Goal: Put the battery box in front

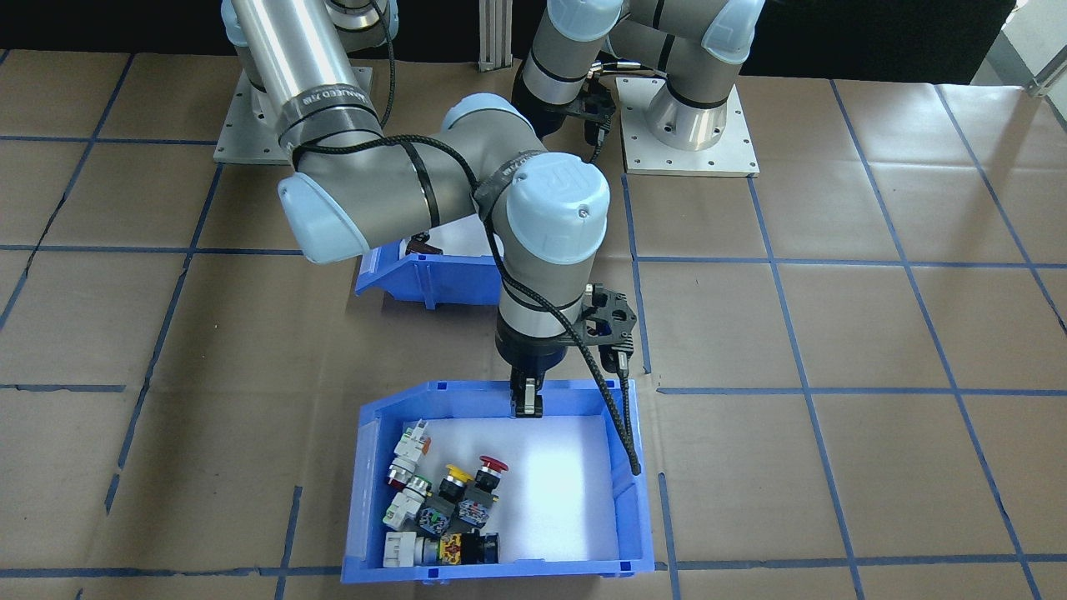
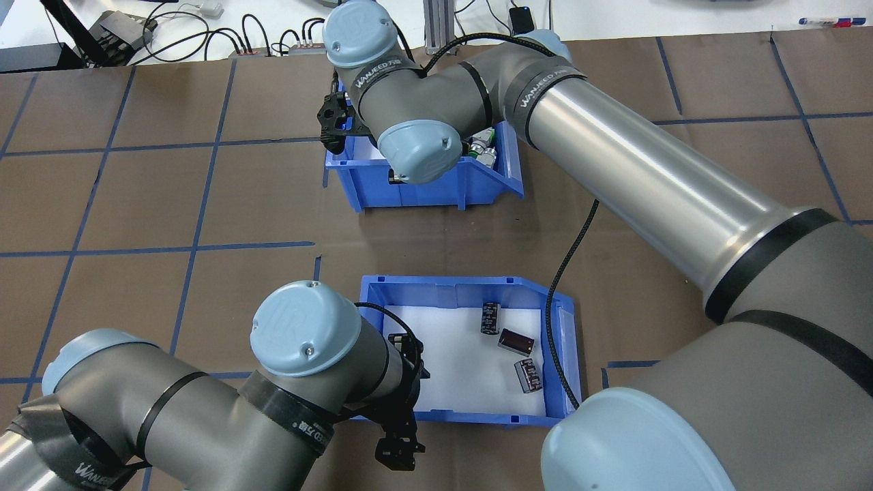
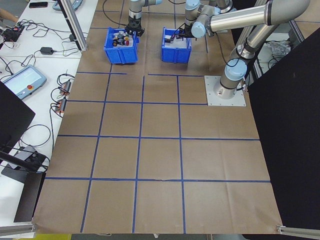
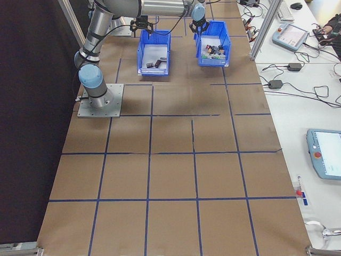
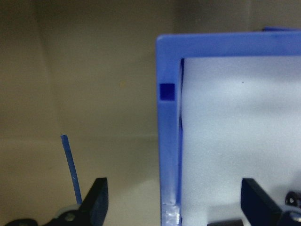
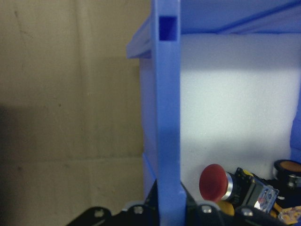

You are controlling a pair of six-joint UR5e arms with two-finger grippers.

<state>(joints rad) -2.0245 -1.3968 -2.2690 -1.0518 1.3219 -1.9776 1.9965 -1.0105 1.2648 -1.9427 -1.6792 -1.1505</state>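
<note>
The battery box is the blue bin nearer the robot base, with white foam and three dark cells inside. My left gripper is open, one finger on each side of the box's robot-side wall near a corner; from overhead the left gripper sits mostly under its wrist. In the front-facing view the battery box is largely hidden behind my right arm. My right gripper is shut on the robot-side wall of the switch bin, which its wrist view shows pinched between the right gripper fingers.
Colourful push-button switches fill one side of the switch bin. The right arm's black cable hangs over the battery box. Brown paper with blue tape lines covers the table. Both base plates lie at the robot's edge.
</note>
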